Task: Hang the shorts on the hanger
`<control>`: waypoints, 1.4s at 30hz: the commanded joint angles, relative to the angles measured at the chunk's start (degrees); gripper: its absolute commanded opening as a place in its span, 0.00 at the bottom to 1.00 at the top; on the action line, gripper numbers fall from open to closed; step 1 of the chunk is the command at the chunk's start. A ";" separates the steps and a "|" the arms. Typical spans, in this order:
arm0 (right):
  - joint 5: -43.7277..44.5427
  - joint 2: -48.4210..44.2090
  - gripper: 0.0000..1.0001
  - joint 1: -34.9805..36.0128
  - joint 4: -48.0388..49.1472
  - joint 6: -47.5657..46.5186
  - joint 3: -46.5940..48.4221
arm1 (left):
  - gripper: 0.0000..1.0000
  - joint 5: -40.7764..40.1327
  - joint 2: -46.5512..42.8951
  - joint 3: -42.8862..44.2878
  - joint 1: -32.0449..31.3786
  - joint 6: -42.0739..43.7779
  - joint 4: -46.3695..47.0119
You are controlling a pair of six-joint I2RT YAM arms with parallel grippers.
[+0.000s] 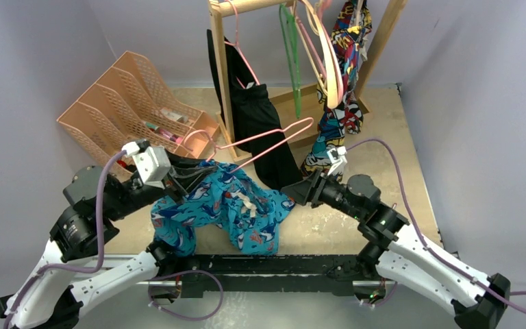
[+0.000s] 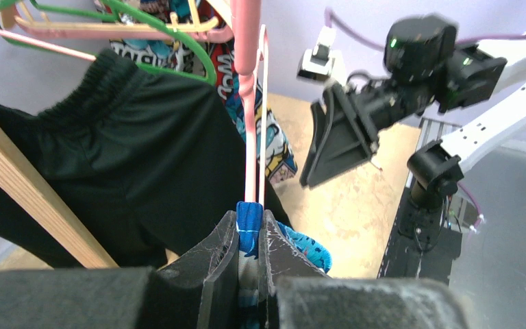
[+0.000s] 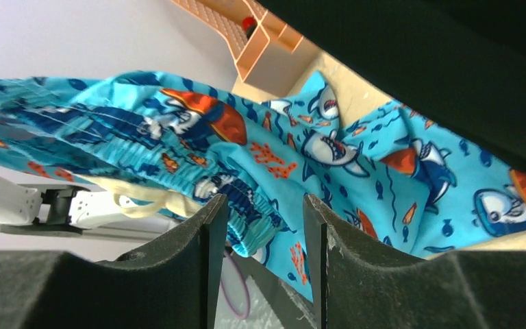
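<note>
The turquoise shark-print shorts (image 1: 226,209) hang bunched between my two arms, low over the table's near edge. My left gripper (image 1: 181,181) is shut on a fold of the shorts (image 2: 250,218). The pink hanger (image 1: 260,134) runs from these jaws toward the far right, and its two thin bars (image 2: 253,137) rise straight out of the pinched fabric. My right gripper (image 1: 291,194) is open at the shorts' right edge. In the right wrist view the elastic waistband (image 3: 274,212) lies between its open fingertips (image 3: 264,202), untouched by the pads. The white drawstring (image 3: 144,202) dangles to the left.
A wooden rack (image 1: 222,68) at the back carries a black garment (image 1: 260,123), a comic-print garment (image 1: 342,103), a green hanger (image 1: 291,55) and a cream hanger (image 1: 325,55). A peach file organiser (image 1: 137,103) stands at the back left.
</note>
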 commanded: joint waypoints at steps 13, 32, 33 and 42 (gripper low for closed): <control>6.89 7.14 0.48 12.36 12.71 6.79 -0.89 | 0.00 -1.38 -1.07 -1.01 -0.06 -3.06 8.99; 7.13 10.98 0.49 13.28 9.23 9.53 1.49 | 0.00 -2.25 -1.81 -2.49 -0.05 -4.35 12.08; 7.21 11.59 0.48 13.31 9.40 9.55 1.36 | 0.00 -2.28 -1.90 -2.64 -0.06 -4.34 12.17; 13.30 8.52 0.17 13.33 6.82 10.47 0.23 | 0.00 -2.16 -3.55 -3.47 -0.02 -4.74 12.19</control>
